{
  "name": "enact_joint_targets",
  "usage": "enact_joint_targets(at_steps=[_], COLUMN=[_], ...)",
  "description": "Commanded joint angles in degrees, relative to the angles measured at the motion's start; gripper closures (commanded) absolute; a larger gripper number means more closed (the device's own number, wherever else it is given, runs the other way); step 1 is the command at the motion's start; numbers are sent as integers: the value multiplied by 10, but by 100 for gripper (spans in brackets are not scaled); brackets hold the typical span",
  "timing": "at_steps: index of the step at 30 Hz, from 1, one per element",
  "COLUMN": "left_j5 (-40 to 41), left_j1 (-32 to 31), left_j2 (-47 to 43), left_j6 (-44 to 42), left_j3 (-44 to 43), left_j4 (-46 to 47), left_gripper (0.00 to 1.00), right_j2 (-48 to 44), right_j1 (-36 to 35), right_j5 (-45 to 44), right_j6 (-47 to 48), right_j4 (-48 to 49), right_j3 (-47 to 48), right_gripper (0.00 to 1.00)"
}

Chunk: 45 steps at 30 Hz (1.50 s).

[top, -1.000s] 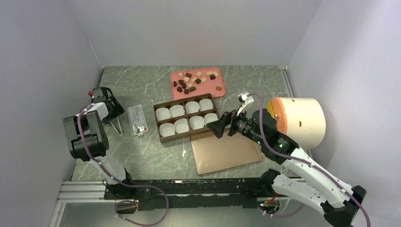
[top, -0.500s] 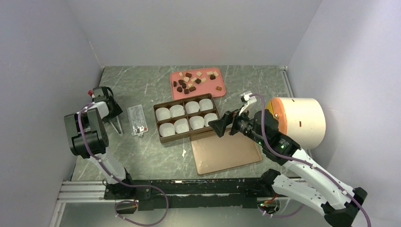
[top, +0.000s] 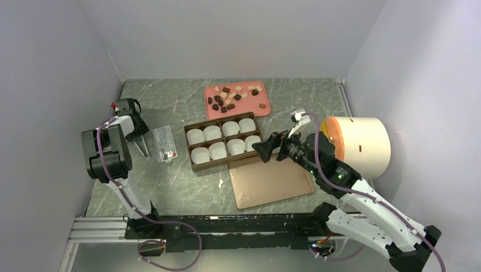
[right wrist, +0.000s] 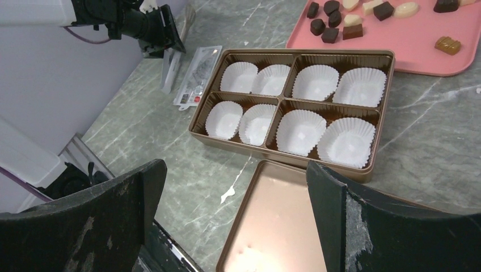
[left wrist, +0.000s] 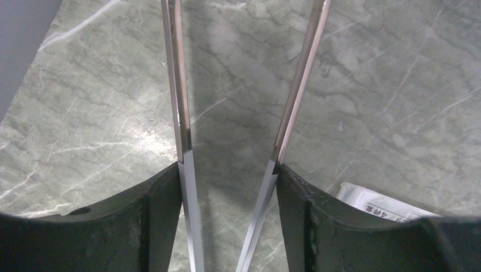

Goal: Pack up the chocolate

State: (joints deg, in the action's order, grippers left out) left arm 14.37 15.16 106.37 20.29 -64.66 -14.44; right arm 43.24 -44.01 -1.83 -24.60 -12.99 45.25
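Grey-green marbled desk (top: 170, 99). Left claw (left wrist: 228, 170) is closing on thin metal tweezers (left wrist: 295, 96) (presumably the tool for the tiny mixed chocolate pieces (top: 232, 94)); right claw (right wrist: 232, 170) gapes empty by brown cup-lined box (right wrist: 295, 160).

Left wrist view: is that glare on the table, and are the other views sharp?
Left wrist: a pale sheen on the table, and the tweezers catch light. Right wrist: the lid shows a bright reflection; chocolate and paper cups look sharp. Top external: evenly lit, soft shadows.

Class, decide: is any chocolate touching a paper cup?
Apart. The right wrist view shows the paper cups empty in the box, with the chocolates on the pink tray beyond.
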Motion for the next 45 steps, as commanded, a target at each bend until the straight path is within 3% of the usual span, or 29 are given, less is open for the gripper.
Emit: enact_joint_targets(at_steps=[1,10,35,45], left_j5=[-3,14,-138,-145], left_j1=[-3,-24,-40,-145], left_j2=[23,5,-118,-130], left_j6=[-9,-2,-59,-98], left_j3=[11,-16,-151,-238], left_j4=[-43,-95,-202,-261], left_gripper=[40,45,53,53], right_j2=[-16,-7,43,34], right_j1=[1,1,1,2], right_j5=[-15,-12,-1,-6], right_j6=[-3,-23,-77,-82], right_j4=[17,-5,-7,-18], right_j3=[14,28,37,35], right_gripper=[0,0,1,1])
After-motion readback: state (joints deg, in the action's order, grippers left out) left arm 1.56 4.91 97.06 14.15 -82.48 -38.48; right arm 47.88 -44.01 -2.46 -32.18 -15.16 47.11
